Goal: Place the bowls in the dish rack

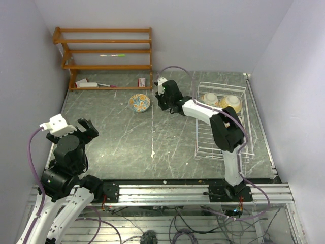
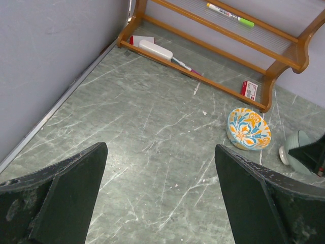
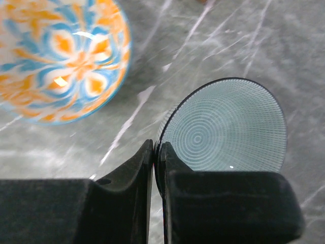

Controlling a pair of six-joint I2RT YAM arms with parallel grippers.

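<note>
My right gripper [image 3: 156, 147] is shut on the rim of the pale teal bowl [image 3: 223, 127], one finger inside and one outside. That bowl [image 2: 296, 151] shows at the right edge of the left wrist view. From above, the right gripper [image 1: 162, 99] covers it. A colourful painted bowl [image 1: 139, 102] [image 2: 248, 128] [image 3: 61, 56] sits upright on the table just left of it. The white wire dish rack [image 1: 218, 145] stands at the right, with two cream-bottomed bowls [image 1: 209, 98] [image 1: 231, 102] at its far end. My left gripper [image 1: 86, 129] [image 2: 160, 162] hangs open over bare table at the near left.
A wooden shelf unit [image 1: 104, 56] stands against the back wall, holding a marker [image 2: 229, 13], a white eraser [image 2: 156, 50] and a small red box [image 2: 250, 89]. Walls close in on the left, back and right.
</note>
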